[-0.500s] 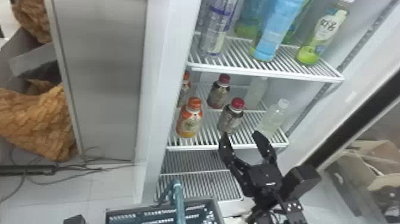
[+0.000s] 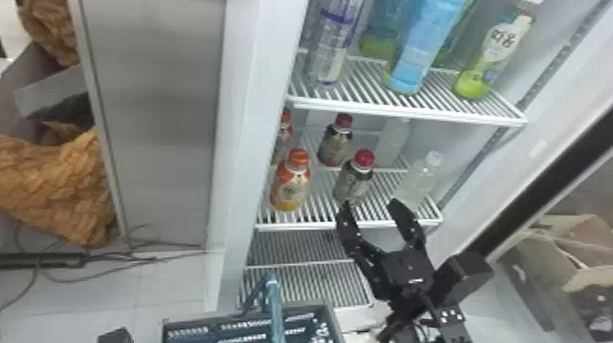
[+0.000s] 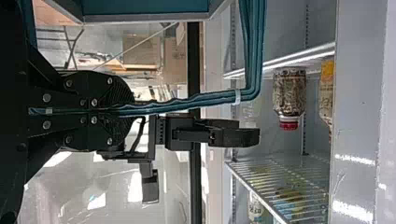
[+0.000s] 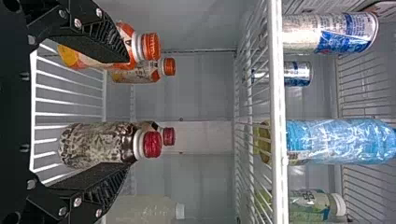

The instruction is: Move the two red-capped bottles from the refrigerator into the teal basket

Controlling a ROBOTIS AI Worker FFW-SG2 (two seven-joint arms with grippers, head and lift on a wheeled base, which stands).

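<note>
Left claw (image 3: 133, 111) is shut, empty, by the basket (image 3: 144, 6) handle; right claw (image 2: 370, 205), spread, should center on the red-capped bottle (image 2: 353, 181) near the shelf's front edge (image 2: 296, 226).

Couple of orange-capped bottles (image 2: 292, 184) on the fridge's middle rack next to some clear ones (image 2: 417, 182), plus a big blue bottle (image 2: 424, 45) up top and tan quilted fabric (image 2: 59, 187) off left.

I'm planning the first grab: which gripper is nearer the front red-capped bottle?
Right. The right gripper is open, close in front of the bottle; the left gripper is farther off, at the teal handle.
</note>
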